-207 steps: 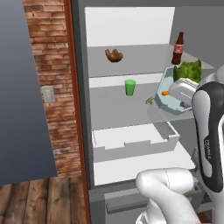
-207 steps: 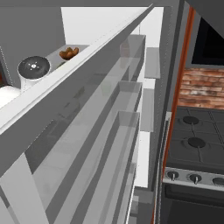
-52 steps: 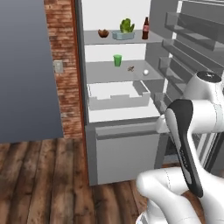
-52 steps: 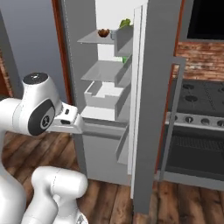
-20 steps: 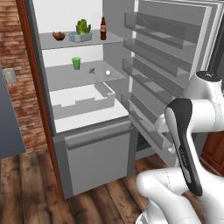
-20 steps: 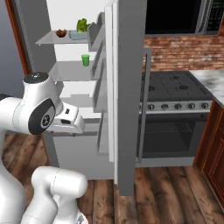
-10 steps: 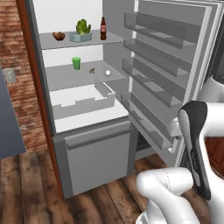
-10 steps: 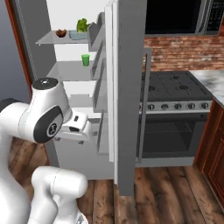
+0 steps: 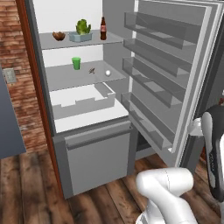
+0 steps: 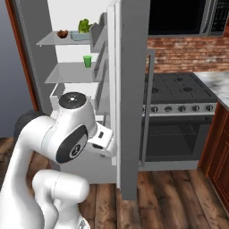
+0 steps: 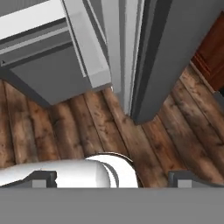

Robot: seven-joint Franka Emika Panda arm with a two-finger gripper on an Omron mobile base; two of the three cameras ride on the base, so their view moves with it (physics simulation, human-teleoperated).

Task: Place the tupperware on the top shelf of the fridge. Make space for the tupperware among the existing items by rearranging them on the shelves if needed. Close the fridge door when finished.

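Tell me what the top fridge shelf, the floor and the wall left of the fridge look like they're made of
The top shelf looks like translucent grey glass or clear plastic: thin, flat, pale interior showing through. The floor looks like wood planks, brown with grain streaks and seams, matte. The wall looks like red brick with pale mortar lines. All rendered, so these are surface looks only.

Your top shelf [image 9: 65, 43] carries a brown lump [image 9: 58, 35], tupperware [image 9: 81, 36] and a bottle [image 9: 103, 29]. Below, the second shelf [image 9: 65, 76] holds a green cup [image 9: 76, 63] and a white ball [image 9: 108, 73].

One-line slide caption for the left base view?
Open fridge door; tupperware on the top shelf between croissant and bottle.
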